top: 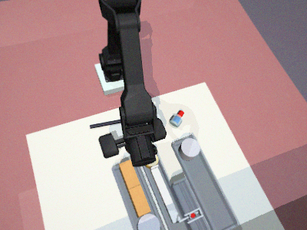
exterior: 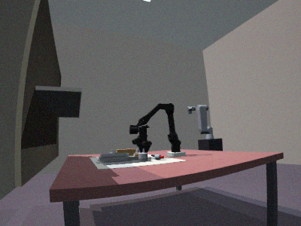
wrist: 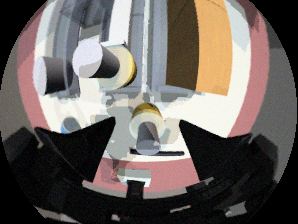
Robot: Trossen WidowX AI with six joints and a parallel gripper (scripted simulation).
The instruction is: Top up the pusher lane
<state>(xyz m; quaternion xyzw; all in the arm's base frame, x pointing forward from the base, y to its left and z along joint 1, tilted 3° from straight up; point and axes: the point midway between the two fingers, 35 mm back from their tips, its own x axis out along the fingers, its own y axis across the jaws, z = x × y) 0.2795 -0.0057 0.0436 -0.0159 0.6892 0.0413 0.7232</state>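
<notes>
My gripper is open, its fingers on both sides of the loose jar, with nothing held. That jar stands upright, with a yellow body and a pale grey lid, in front of the lanes; the arm hides it in the top view. The matching jar stands at the front end of the sprung lane. A long white bar runs behind it. The low front stop is hard to make out. Whether the fingers touch the loose jar cannot be told.
Orange blocks fill the neighbouring lane. A grey cylinder stands at the front of the wide lane. A small blue bottle with a red cap lies nearby. A dark rod lies beyond the loose jar.
</notes>
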